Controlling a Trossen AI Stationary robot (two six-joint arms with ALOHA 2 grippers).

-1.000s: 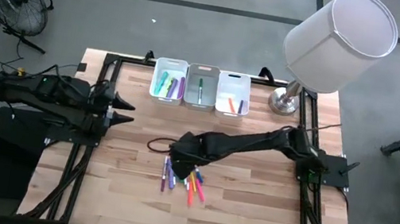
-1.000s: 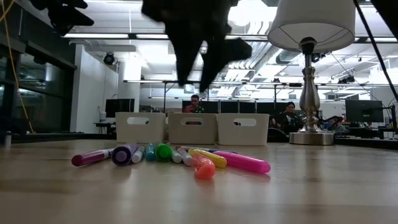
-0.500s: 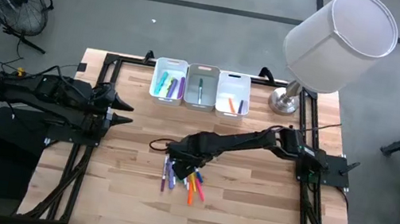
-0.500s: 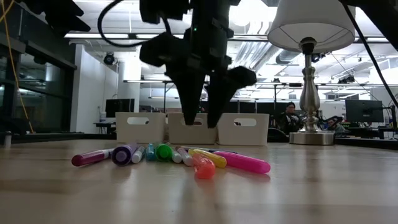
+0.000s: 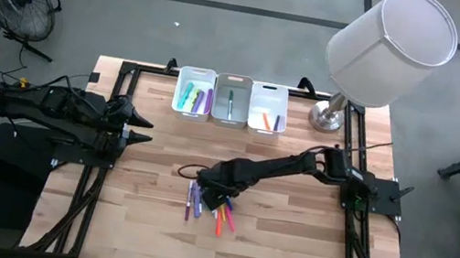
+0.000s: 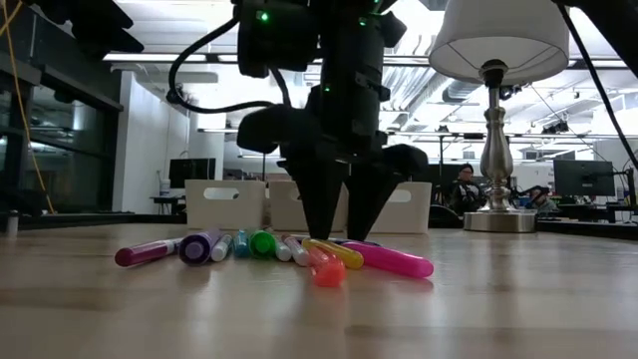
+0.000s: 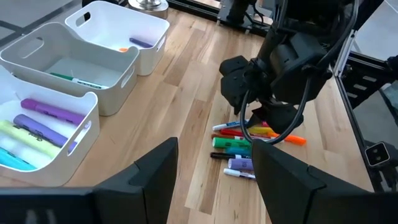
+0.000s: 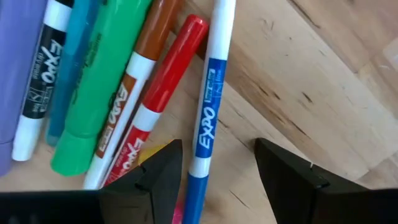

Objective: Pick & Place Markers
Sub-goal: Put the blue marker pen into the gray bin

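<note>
while a handful of markers already lie sorted in the three white bins (image 5: 231, 101) at the back of the wooden table (image 5: 286, 240), most of the job looks to be left: a loose cluster of markers (image 5: 210, 207) remains on the boards near the table's middle, about ten of them in purple, teal, green, orange, red, blue, yellow and pink. the first bin (image 7: 37, 155) holds purple, yellow-green and teal ones, the middle bin (image 7: 74, 65) a green one, the third bin (image 7: 124, 28) an orange and a purple one. the right gripper (image 6: 337, 224) stands low over the pile with its jaws spread and nothing between them, the fingers straddling a blue marker (image 8: 208, 106) just beside a red marker (image 8: 163, 78); the pick is not yet made. the left gripper (image 5: 148, 131) waits at the table's left edge, well apart from the pile, jaws open and empty. a lamp (image 5: 381, 51) stands at the back right corner.
</note>
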